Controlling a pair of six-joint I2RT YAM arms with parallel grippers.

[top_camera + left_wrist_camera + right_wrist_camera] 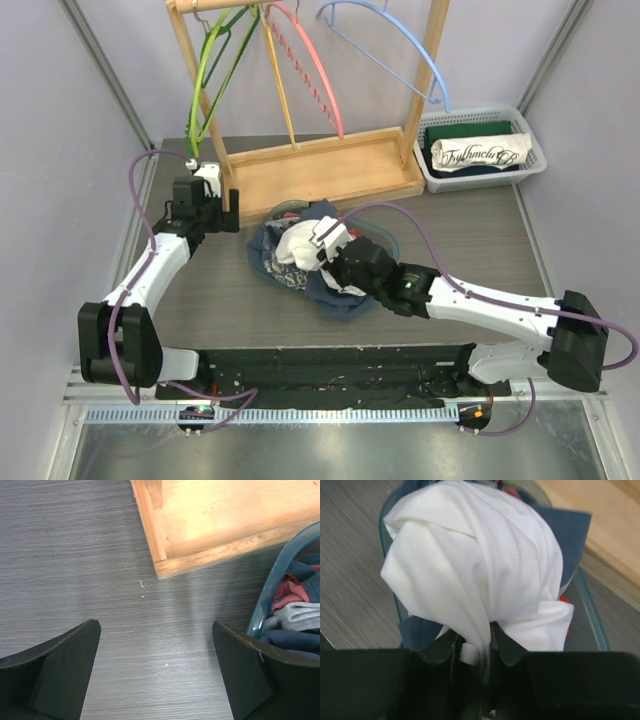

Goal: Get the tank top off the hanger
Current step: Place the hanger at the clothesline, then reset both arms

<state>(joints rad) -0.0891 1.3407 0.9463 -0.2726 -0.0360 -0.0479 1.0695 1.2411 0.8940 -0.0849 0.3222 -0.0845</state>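
Bunched white tank top (pixel 470 565) pinched between right fingers (pixel 506 649) — one gathered fold, left fingers (pixel 65 672) spread wide above table (pixel 75 555)

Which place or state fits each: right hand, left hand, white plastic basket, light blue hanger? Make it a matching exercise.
1. right hand
2. left hand
3. white plastic basket
4. light blue hanger

A. on the wooden rack
B. open over the grey table
C. shut on the bunched white garment
D. far right, beside the rack

Pairs: 1-C, 2-B, 3-D, 4-A
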